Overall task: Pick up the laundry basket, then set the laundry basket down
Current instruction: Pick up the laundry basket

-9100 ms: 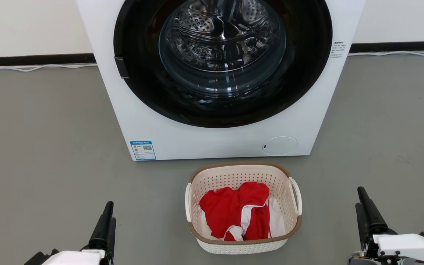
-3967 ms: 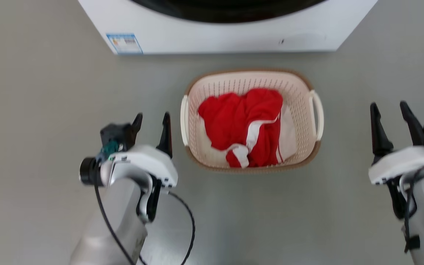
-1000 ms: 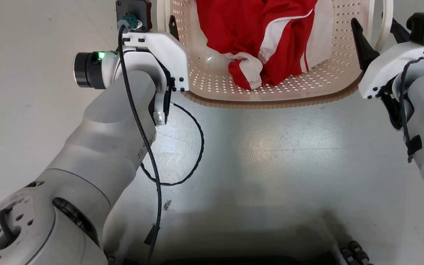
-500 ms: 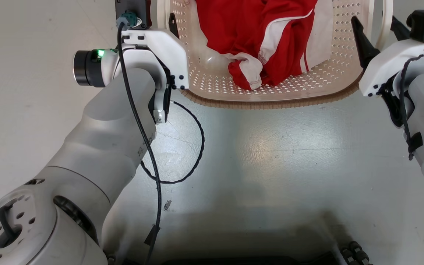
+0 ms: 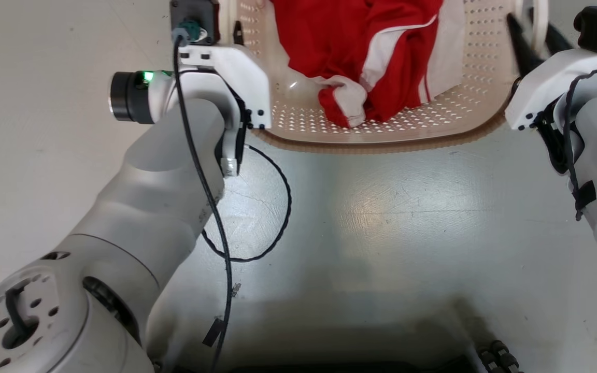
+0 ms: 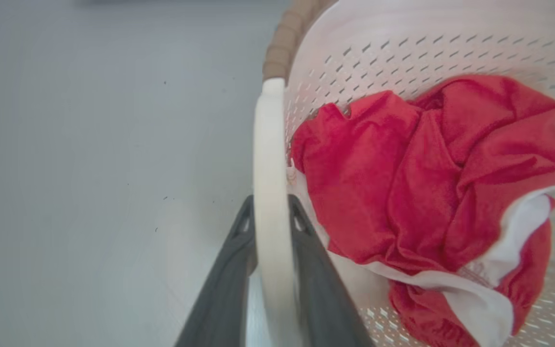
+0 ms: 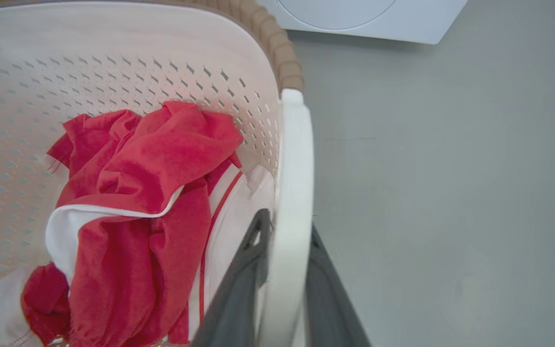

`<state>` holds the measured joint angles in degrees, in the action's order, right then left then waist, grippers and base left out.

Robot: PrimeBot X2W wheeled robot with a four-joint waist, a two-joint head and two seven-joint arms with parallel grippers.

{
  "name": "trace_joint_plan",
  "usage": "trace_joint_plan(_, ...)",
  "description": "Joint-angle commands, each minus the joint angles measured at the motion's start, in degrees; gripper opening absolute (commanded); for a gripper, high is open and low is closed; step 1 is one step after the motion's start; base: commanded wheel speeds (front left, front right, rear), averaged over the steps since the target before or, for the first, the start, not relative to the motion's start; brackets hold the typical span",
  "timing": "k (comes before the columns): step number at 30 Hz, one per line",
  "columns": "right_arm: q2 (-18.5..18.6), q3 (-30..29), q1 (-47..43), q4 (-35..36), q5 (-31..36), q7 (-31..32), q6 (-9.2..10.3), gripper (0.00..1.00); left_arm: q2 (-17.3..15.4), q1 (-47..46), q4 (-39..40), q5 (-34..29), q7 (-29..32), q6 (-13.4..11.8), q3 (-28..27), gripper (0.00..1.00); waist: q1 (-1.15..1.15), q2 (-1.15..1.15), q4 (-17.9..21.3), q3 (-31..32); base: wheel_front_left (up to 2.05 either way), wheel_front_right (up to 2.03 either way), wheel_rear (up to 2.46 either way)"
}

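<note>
The laundry basket (image 5: 381,144), cream perforated plastic with a brown rim, lies at the top of the head view, cut off by the frame. Red and white clothes (image 5: 360,46) fill it. My left gripper (image 5: 230,23) is at its left side. In the left wrist view the left gripper (image 6: 270,205) is shut on the white loop handle (image 6: 268,144), one dark finger on each side. My right gripper (image 5: 534,28) is at the right side. In the right wrist view the right gripper (image 7: 287,221) is likewise shut on the other handle (image 7: 294,154).
The basket stands on a grey floor (image 5: 407,217). The washing machine's white base (image 7: 364,19) is just beyond it. A black cable (image 5: 272,228) loops down from my left forearm, and my dark base (image 5: 329,365) lies along the bottom edge.
The right gripper's fingers have closed in on the right handle. In the head view the left arm has shifted slightly right, the basket slightly left and the right hand slightly up, and the basket's right side is blurred by movement.
</note>
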<state>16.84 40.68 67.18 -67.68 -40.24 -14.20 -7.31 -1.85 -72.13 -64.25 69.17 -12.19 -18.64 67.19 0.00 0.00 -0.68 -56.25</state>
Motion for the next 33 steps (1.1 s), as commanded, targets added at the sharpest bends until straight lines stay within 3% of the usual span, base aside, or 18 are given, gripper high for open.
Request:
trace_joint_plan(1,-0.23,0.59,-2.28,-0.05,-0.76,-0.71,-0.18,0.0,-1.03,-0.95,-0.03,0.68,-0.72,-0.46,-0.12,0.0,0.0,0.0,0.12,0.09,0.0,0.0,0.0)
trace_joint_plan(15,-3.58,3.31,-4.28,-1.69,-1.16,-0.75,-0.18,0.0,-1.03,0.71,-0.43,2.46,-0.99,-0.62,1.91,0.0,0.0,0.0,0.81,3.72,0.0,0.0,0.0)
trace_joint_plan(23,-5.58,5.18,-6.15,-2.49,-2.6,2.13,-0.18,0.0,-1.03,3.06,-2.44,2.82,1.55,0.9,3.37,0.0,0.0,0.0,1.41,9.69,0.0,0.0,0.0)
trace_joint_plan(33,-5.55,6.56,-8.67,-2.14,-6.03,7.26,-0.18,0.0,-1.03,6.59,-4.01,2.8,4.69,2.74,4.47,0.0,0.0,0.0,1.67,18.27,0.0,0.0,0.0)
